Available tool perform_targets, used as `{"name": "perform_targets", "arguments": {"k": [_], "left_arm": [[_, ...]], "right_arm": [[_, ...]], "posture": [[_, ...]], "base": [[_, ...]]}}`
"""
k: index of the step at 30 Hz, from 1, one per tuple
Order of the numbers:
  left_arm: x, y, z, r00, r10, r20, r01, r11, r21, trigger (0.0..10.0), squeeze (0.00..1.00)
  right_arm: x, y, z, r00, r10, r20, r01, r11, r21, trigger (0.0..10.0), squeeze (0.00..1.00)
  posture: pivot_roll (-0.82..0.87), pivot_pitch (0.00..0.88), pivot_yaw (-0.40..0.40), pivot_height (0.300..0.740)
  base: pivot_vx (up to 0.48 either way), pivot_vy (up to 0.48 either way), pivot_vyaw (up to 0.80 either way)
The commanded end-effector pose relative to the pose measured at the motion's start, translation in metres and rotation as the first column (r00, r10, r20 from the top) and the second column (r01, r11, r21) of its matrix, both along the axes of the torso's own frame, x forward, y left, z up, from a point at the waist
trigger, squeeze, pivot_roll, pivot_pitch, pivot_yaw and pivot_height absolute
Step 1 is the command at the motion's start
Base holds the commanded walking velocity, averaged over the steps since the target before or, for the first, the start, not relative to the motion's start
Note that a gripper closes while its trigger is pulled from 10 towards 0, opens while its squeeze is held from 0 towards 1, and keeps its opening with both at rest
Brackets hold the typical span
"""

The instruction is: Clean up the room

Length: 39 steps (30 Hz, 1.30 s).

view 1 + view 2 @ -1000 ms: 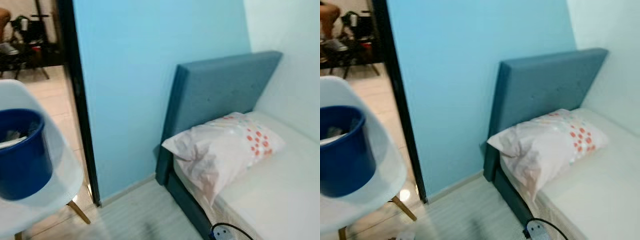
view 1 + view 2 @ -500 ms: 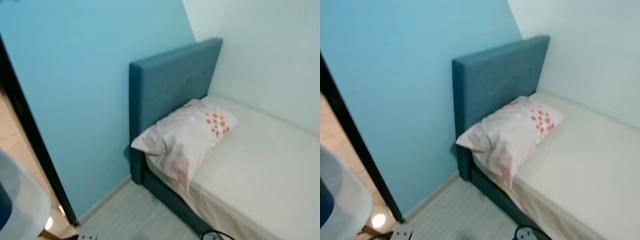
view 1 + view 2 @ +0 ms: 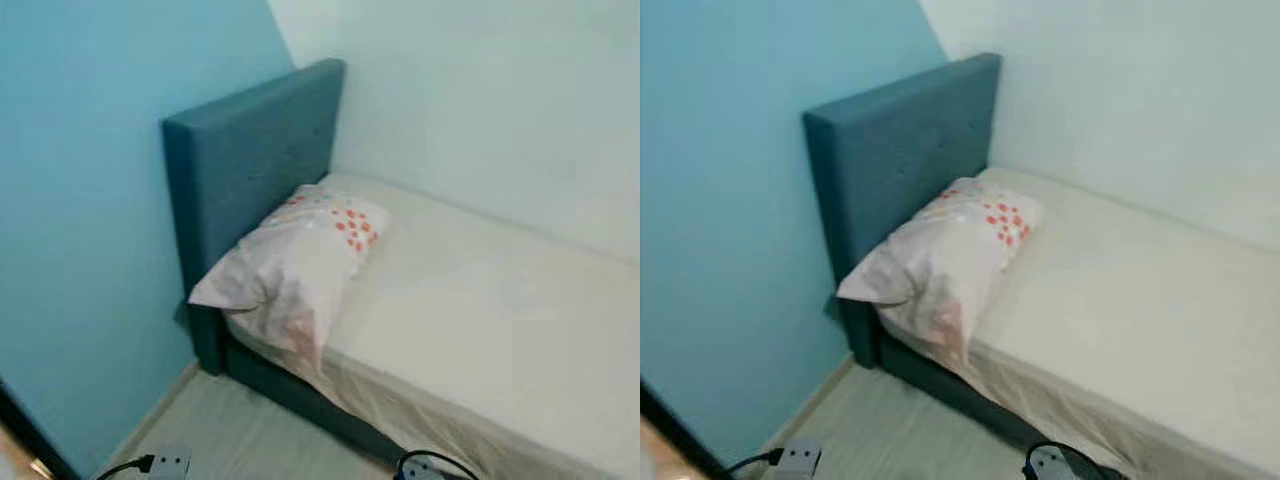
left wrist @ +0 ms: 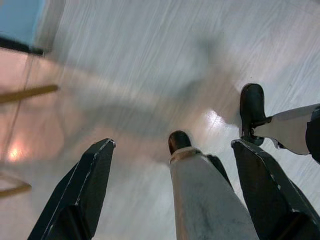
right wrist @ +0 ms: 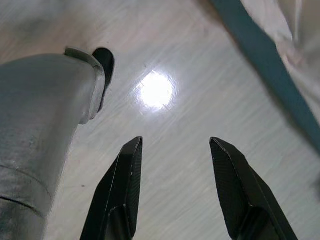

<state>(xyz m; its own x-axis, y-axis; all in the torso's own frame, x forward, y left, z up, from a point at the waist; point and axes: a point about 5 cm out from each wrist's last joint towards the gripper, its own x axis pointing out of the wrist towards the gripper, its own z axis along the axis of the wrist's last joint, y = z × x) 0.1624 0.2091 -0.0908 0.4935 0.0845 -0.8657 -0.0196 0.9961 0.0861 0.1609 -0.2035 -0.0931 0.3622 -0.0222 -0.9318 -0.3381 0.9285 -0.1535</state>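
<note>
A single bed (image 3: 500, 330) with a bare white mattress stands against the white wall. Its teal padded headboard (image 3: 250, 160) backs onto the blue wall. A crumpled white pillow (image 3: 295, 265) with orange dots lies at the head end, hanging over the mattress edge. My left gripper (image 4: 173, 144) hangs open over the pale wood floor, with my silver leg and black foot between its fingers in the left wrist view. My right gripper (image 5: 176, 141) hangs open above the floor beside the bed's teal base (image 5: 270, 65), holding nothing.
Part of my left arm with a black cable shows above the floor by the blue wall. A black cable loop on my right arm shows in front of the bed frame. Pale floor runs between the blue wall and the bed.
The camera has swung right. The white chair with the blue bucket and the doorway have slid out of the picture; more of the bed and white wall are in view.
</note>
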Motion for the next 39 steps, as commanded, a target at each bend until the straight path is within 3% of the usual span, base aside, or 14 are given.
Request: {"name": "perform_targets", "arguments": {"k": [1,8,12,14,17,18,21,26,31,39], "left_arm": [[0.001,0.004,0.001,1.000,0.015,0.012,-0.015,1.000,0.000,10.0,0.00],[-0.005,0.010,0.000,0.999,0.039,0.004,-0.039,0.999,0.022,10.0,0.00],[-0.002,0.012,0.002,0.999,0.043,0.012,-0.043,0.997,0.061,10.0,0.00],[0.000,0.012,0.003,0.999,0.043,0.020,-0.044,0.997,0.069,10.0,0.00],[0.003,0.014,0.004,0.999,0.043,0.030,-0.045,0.995,0.087,10.0,0.00],[0.002,0.017,0.005,0.998,0.062,0.034,-0.064,0.994,0.091,10.0,0.00],[0.001,0.018,0.004,0.997,0.069,0.034,-0.072,0.993,0.092,10.0,0.00],[-0.012,0.017,-0.001,0.999,0.054,-0.008,-0.053,0.994,0.100,10.0,0.00],[-0.012,0.015,-0.002,0.999,0.041,-0.012,-0.040,0.994,0.103,10.0,0.00],[-0.008,0.011,-0.001,0.999,0.039,-0.003,-0.038,0.995,0.089,10.0,0.00]], "right_arm": [[0.001,-0.007,0.002,1.000,0.009,0.004,-0.009,1.000,-0.018,10.0,0.00],[-0.005,-0.027,0.004,1.000,-0.012,0.007,0.013,1.000,-0.027,10.0,0.00],[-0.008,-0.029,0.003,1.000,-0.004,0.004,0.004,1.000,-0.027,10.0,0.00],[-0.008,-0.028,0.003,1.000,0.001,0.009,-0.001,1.000,-0.024,10.0,0.00],[-0.006,-0.020,0.002,1.000,-0.003,0.028,0.003,1.000,0.000,10.0,0.00],[0.000,-0.007,0.002,0.999,0.011,0.043,-0.012,1.000,0.023,10.0,0.00],[0.002,-0.003,0.002,0.999,0.021,0.046,-0.023,0.999,0.027,10.0,0.00],[0.018,0.013,0.006,0.996,0.008,0.087,-0.014,0.998,0.062,10.0,0.00],[0.018,0.011,0.007,0.996,-0.007,0.092,0.001,0.998,0.061,10.0,0.00],[0.005,-0.006,0.004,0.995,-0.070,0.075,0.065,0.996,0.059,10.0,0.00]], "posture": [[0.05,0.000,-0.093,0.740],[0.02,0.000,-0.078,0.740],[0.04,0.000,-0.089,0.740],[0.05,0.000,-0.090,0.740],[0.06,0.000,-0.105,0.740],[0.07,0.000,-0.103,0.740],[0.07,0.000,-0.103,0.740],[0.06,0.000,-0.079,0.740],[0.05,0.000,-0.070,0.740],[0.03,0.000,-0.065,0.740]], "base": [[0.000,0.000,-0.76],[0.000,0.000,-0.76],[0.000,0.000,-0.76],[0.000,0.000,-0.76],[0.000,0.000,-0.21],[0.000,-0.480,0.00],[0.000,-0.480,0.00],[0.000,-0.480,0.00],[0.000,-0.480,0.00],[0.000,-0.480,0.00]]}}
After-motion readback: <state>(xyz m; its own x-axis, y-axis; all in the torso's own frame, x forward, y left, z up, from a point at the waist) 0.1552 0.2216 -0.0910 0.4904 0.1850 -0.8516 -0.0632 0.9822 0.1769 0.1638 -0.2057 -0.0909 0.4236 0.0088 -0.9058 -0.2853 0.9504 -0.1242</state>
